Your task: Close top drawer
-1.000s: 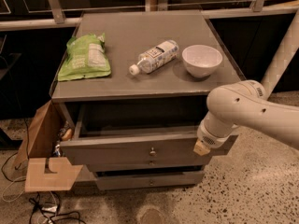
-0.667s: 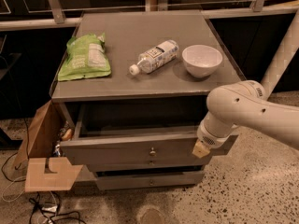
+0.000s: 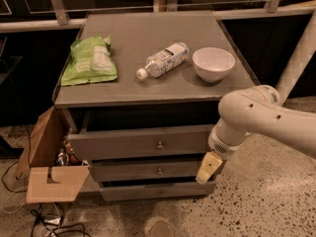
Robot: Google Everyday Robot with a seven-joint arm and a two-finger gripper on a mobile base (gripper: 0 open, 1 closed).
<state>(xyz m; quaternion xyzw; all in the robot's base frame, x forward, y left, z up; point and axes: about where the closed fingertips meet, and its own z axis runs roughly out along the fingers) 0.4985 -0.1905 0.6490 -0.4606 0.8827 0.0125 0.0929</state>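
We start with the grey cabinet [image 3: 148, 38], whose flat top carries three loose items. The robot's pale arm [image 3: 256, 115] reaches in from the right, bending down in front of the cabinet's right corner.

The top drawer [image 3: 123, 143] stands pulled out from the cabinet, with a dark gap showing between its front panel and the top above. Its front is the tallest and widest of the three. The middle drawer [image 3: 143, 171] and bottom drawer [image 3: 148, 191] sit under it, each pulled out less than the one above.

A cardboard box [image 3: 49, 181] leans at the cabinet's left side, near the open drawer's left end. On top lie a green bag [image 3: 90, 60], a white bowl [image 3: 213, 63] and a plastic bottle [image 3: 163, 59] on its side.

The gripper [image 3: 209, 166] hangs below the right end of the top drawer's front, level with the middle drawer. It is released, but we cannot tell whether it touches the wood.

We judge the top drawer to be stiff, fairly heavy and not fragile, sliding straight on its runners. It needs no grasp, only a flat push on the front panel. We would press close to the small knob [image 3: 159, 145] at centre, since pushing at one end may skew the box and jam it.
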